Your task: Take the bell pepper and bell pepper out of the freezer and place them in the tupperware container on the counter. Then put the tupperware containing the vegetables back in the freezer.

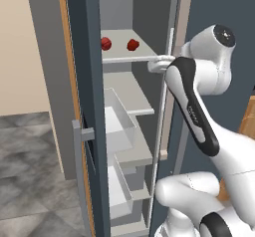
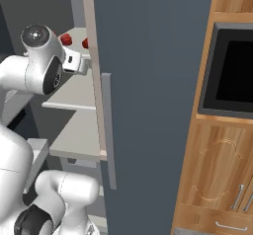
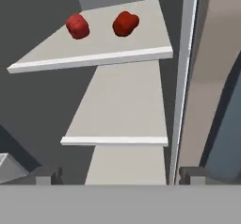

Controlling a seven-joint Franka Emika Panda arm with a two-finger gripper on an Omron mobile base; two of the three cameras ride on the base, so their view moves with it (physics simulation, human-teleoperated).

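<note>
Looking from the left base view: freezer [image 1: 92,106] stands open, door swung toward the camera w/ its grey bar handle [image 1: 78,174] at lower left. Two red bell peppers sit side by side on the upper shelf [image 1: 124,57], about midway back: left bell pepper [image 1: 106,43] toward the left side, right bell pepper [image 1: 132,45] about mid-shelf, apart from each other. Pale clear drawers [image 1: 119,119] hang below. Arm reaches up from lower right; the hand is at the shelf's front right corner, gripper [image 1: 157,63] just at the front edge, short of both peppers. Finger state can't be told from here.

Right base view: freezer's other door [image 2: 148,105] blocks most of the inside, bar handle [image 2: 109,130] on it. Both peppers peek out past the wrist, left one [image 2: 65,39] and the right one [image 2: 85,43] half hidden by the door edge. Wooden cabinets [image 2: 217,179] and a dark oven window [image 2: 230,71] to the right.

Hand view: fingertips [image 3: 44,175] stand spread wide at the bottom corners, nothing between them. Top shelf [image 3: 94,58] lies ahead w/ the left pepper [image 3: 77,26] and right pepper [image 3: 125,23] around the middle of its depth, untouched. Lower shelf [image 3: 117,119] below it.
</note>
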